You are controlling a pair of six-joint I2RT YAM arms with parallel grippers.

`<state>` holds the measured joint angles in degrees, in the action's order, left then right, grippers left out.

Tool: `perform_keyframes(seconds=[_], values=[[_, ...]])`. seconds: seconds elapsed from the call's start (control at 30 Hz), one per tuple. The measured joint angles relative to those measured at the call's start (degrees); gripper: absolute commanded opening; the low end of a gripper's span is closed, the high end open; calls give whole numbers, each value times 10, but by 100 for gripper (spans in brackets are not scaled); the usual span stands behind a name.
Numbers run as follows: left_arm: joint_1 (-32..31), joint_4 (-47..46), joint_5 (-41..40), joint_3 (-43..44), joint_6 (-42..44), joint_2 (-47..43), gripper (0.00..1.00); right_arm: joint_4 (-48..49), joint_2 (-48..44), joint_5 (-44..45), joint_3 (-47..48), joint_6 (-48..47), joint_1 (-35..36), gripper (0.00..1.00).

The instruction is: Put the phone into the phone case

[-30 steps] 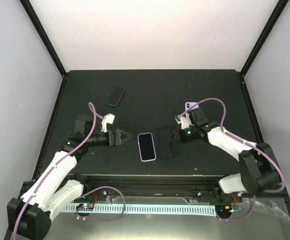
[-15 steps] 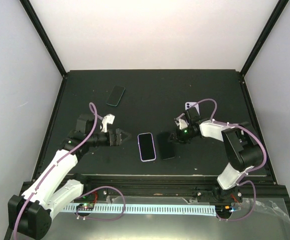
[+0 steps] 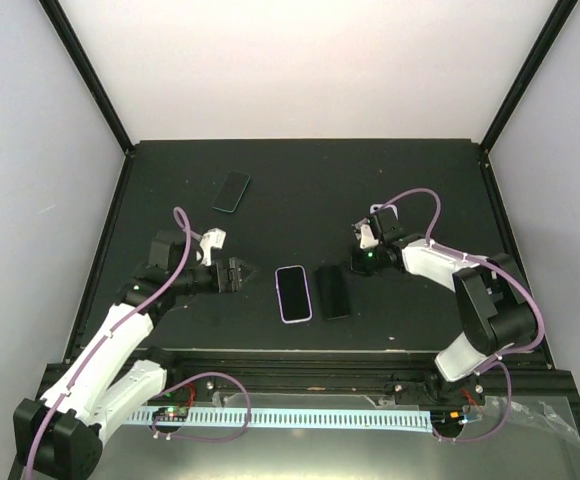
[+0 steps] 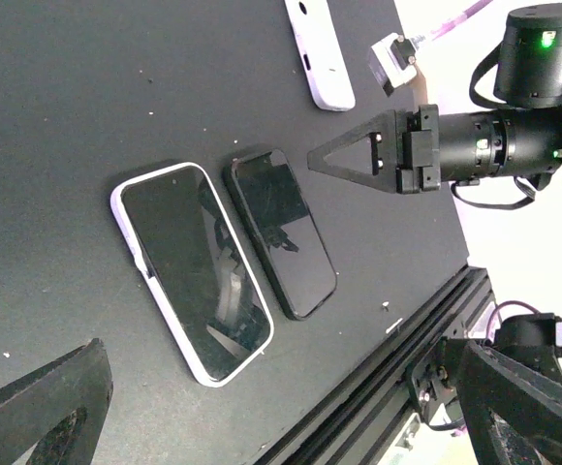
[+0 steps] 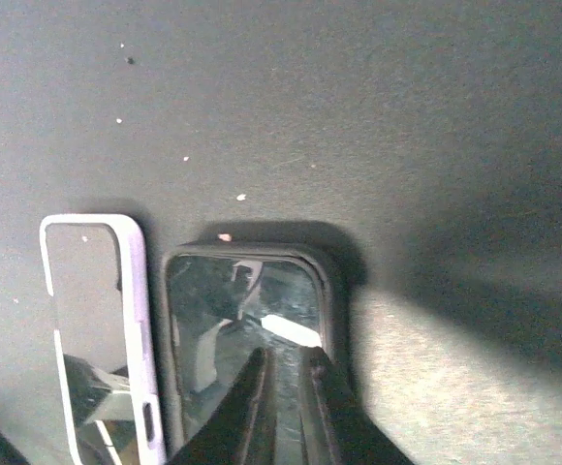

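Phone (image 3: 332, 290): black, glossy face up, flat on the table (image 3: 420, 170). A dark raised rim with rounded corners runs round it and looks like the case (image 5: 245, 254); whether the phone is fully seated in it cannot be told.

- Phone edges: the left long edge runs parallel to the white-rimmed phone (image 3: 292, 293), just beside it, with a thin strip of table between them and no contact. The right long edge faces bare table. The near end lies near the front rail (image 3: 300, 355).
- White-rimmed phone: face up, left of the phone, its ends roughly level with the phone's.
- Right gripper (image 5: 285, 356): at the phone's far end, fingers drawn almost together with only a slit between, holding nothing. Whether the tips touch the glass cannot be told.
- Left gripper (image 3: 248, 271): left of the phone, beyond the white-rimmed phone and apart from it. Its fingers are spread wide, it is empty, and it points toward the phone.
- White device (image 3: 380, 212): far and right of the phone, behind the right wrist, well apart.
- Dark phone (image 3: 232, 191): far and left of the phone, well apart, lying askew.
- Open room: a broad stretch of table beyond the phone's far end, and a band on its right toward the right arm's forearm.
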<state>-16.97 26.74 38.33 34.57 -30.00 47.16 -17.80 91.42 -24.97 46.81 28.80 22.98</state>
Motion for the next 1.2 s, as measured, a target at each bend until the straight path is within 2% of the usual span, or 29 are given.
perform_keyframes(seconds=[0.27,0.5,0.83,1.0,1.2], values=[[0,9,-21,0,-2,-15,99,55,9,-23,6,23,56,1],[0,12,-32,0,-6,-29,99,74,63,-26,70,32,106,1],[0,23,-39,0,-6,-37,99,75,118,-21,131,32,126,1],[0,24,-44,0,-6,-37,99,77,165,-9,129,35,137,1],[0,25,-52,0,-6,-37,99,110,161,14,116,43,140,1]])
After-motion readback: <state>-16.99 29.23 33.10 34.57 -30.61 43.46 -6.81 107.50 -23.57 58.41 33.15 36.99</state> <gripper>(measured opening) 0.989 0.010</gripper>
